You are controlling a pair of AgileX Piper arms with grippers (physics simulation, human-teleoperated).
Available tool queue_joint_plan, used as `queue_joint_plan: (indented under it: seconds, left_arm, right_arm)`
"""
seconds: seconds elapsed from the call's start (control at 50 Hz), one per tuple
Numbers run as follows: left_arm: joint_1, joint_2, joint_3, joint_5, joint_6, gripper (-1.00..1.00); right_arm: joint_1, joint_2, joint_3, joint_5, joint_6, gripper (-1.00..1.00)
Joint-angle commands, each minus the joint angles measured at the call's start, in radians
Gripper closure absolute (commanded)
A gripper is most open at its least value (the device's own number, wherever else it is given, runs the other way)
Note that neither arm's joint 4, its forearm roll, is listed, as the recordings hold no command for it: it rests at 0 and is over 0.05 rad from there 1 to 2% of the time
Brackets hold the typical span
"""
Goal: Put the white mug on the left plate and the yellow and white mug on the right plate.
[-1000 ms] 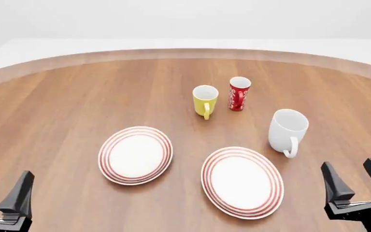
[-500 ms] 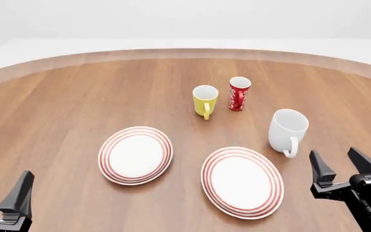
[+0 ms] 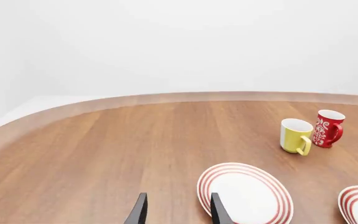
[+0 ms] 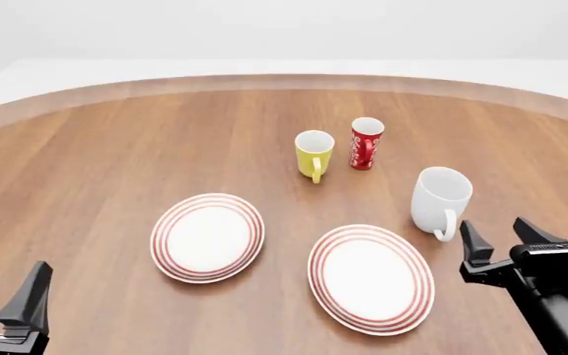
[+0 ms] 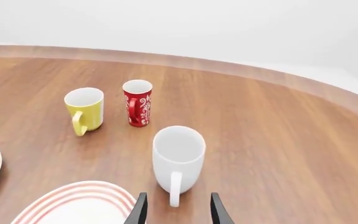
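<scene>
Right wrist view lines the right gripper, jaws apart and empty, just short of the white mug, which stands upright beside the right plate. Best to close squarely around its handle.

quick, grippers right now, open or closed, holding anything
Left gripper: open, holding nothing, low at the near left.
Right gripper: open, holding nothing, just short of the white mug.

Smooth brown wood-grain surface with soft sheen, glossy ceramic-looking plain white mug, glossy yellow and white mug, smooth red-ringed white plates, matt black pincer fingers
</scene>
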Motion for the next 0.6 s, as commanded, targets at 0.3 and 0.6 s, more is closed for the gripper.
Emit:
queue_joint_plan:
  seconds: [0.3, 0.6]
  left_arm:
    - [0.0, 0.0, 0.0, 0.0, 0.0, -1.0]
    - [0.0, 0.0, 0.0, 0.0, 0.0, -1.0]
  right_arm:
    - [-0.002, 0.284, -0.112, -0.135, -0.001, -1.0]
    - [0.029, 0.511, -0.199, -0.216, 0.019, -1.0]
